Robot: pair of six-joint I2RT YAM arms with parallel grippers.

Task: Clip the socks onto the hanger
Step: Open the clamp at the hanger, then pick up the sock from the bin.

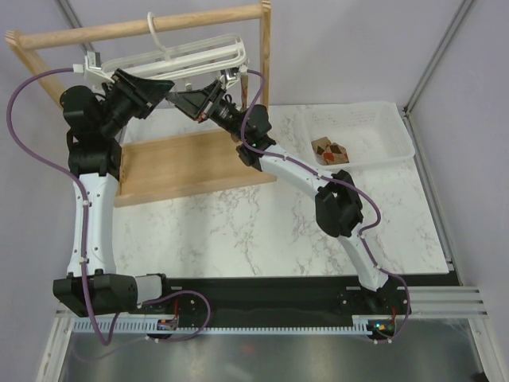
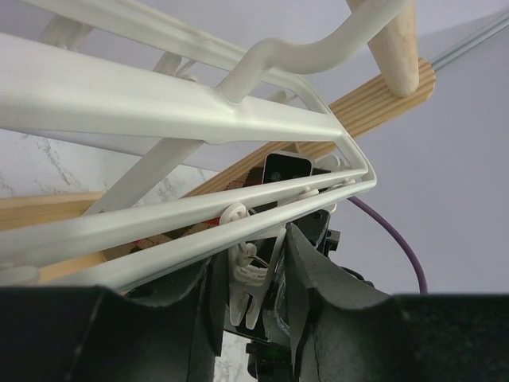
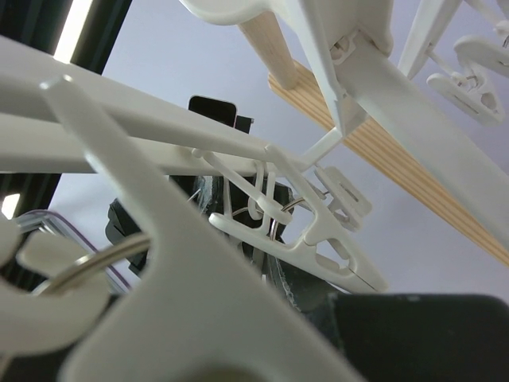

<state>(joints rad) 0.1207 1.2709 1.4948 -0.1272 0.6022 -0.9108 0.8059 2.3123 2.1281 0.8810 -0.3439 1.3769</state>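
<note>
Top external: hanger (image 1: 199,52), long axis left-right, along wooden rail (image 1: 95,29).

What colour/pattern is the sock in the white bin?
Tan-brown sock with dark brown and red diamond patches; it shows best in the top external view.

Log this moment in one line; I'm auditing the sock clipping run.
phase: at hanger | left gripper: jaws straddling a clip, gap visible | right gripper: up beside hanger, grip unclear | one sock: in basket
</note>
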